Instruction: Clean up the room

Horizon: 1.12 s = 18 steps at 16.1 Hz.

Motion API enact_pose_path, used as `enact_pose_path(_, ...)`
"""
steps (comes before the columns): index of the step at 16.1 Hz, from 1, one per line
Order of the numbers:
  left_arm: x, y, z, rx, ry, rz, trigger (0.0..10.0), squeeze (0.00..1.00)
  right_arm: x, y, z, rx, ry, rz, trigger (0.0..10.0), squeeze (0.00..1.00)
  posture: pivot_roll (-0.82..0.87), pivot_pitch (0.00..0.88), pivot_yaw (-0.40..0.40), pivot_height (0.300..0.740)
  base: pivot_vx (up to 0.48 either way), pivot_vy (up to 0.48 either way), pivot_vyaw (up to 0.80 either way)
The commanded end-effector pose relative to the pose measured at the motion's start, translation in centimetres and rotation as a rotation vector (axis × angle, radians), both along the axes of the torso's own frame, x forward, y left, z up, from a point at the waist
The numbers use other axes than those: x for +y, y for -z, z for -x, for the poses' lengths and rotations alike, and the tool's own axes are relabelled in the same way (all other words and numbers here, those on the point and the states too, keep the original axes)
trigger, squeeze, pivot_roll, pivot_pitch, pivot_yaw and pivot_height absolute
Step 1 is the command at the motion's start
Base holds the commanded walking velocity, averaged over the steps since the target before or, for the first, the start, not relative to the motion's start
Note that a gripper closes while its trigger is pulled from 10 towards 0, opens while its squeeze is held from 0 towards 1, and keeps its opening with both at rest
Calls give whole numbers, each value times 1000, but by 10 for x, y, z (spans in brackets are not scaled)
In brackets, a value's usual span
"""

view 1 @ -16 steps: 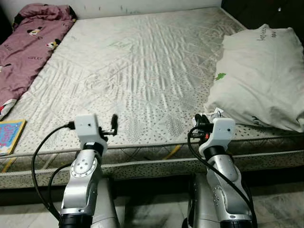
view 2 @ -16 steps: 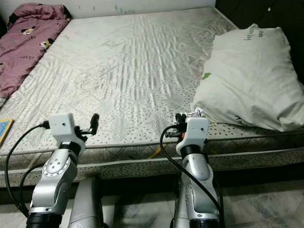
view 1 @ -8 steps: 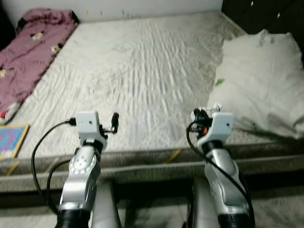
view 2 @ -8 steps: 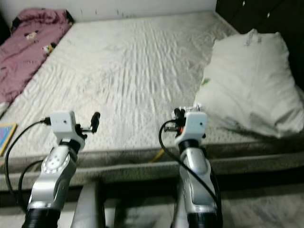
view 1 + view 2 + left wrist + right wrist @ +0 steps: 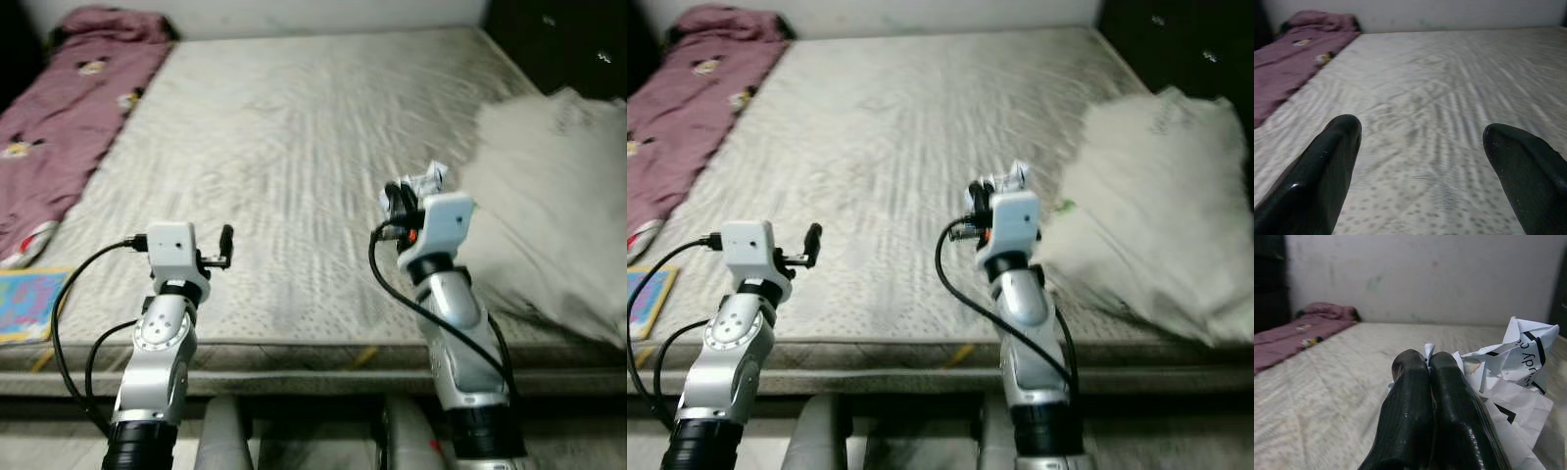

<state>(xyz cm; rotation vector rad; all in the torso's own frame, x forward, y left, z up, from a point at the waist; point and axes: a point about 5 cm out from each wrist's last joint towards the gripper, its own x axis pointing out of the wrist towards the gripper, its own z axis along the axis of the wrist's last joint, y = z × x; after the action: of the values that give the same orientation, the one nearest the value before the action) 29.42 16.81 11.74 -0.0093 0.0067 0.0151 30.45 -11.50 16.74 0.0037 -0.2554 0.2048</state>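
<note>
My right gripper [image 5: 1427,363] is clenched on crumpled paper [image 5: 1518,362], held above the mattress [image 5: 294,127] near its front edge; my left gripper [image 5: 1420,142] hangs wide apart, holding nothing, over the mattress; book [image 5: 24,305] at the front left edge; white pillow [image 5: 558,196] to the right; pink blanket [image 5: 69,108] far left; wall [image 5: 1425,274] behind.

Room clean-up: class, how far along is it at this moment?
Done: nothing visibly put away. In hand: the right tool is shut on crumpled paper; the left tool hangs open over the mattress. Left: the book, pink blanket and pillow.
</note>
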Motion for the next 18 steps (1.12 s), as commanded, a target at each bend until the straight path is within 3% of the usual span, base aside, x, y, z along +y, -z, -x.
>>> enact_pose_path(1, 7, 3, 1, 10, -27, -6, 10000, 0, 2, 2, -2, 5, -19, 15, 10000, 0, 35, 0, 43, 640, 0, 0, 0)
enact_pose_path(5, -1, 7, 3, 24, 1, -2, 10000, 0, -16, 1, -7, 3, 40, 25, 10000, 0, 20, 0, 48, 669, 0, 0, 0)
enact_pose_path(10, -1, 8, 2, 26, -1, 3, 10000, 0, -18, 9, -2, 35, 77, 4, 10000, 0, 27, 0, 40, 735, 0, 0, 0)
enact_pose_path(18, -3, 19, 6, 71, -20, 13, 10000, 0, -13, 27, 9, 94, 71, 18, 10000, 0, 26, 0, 28, 740, 0, 0, 0)
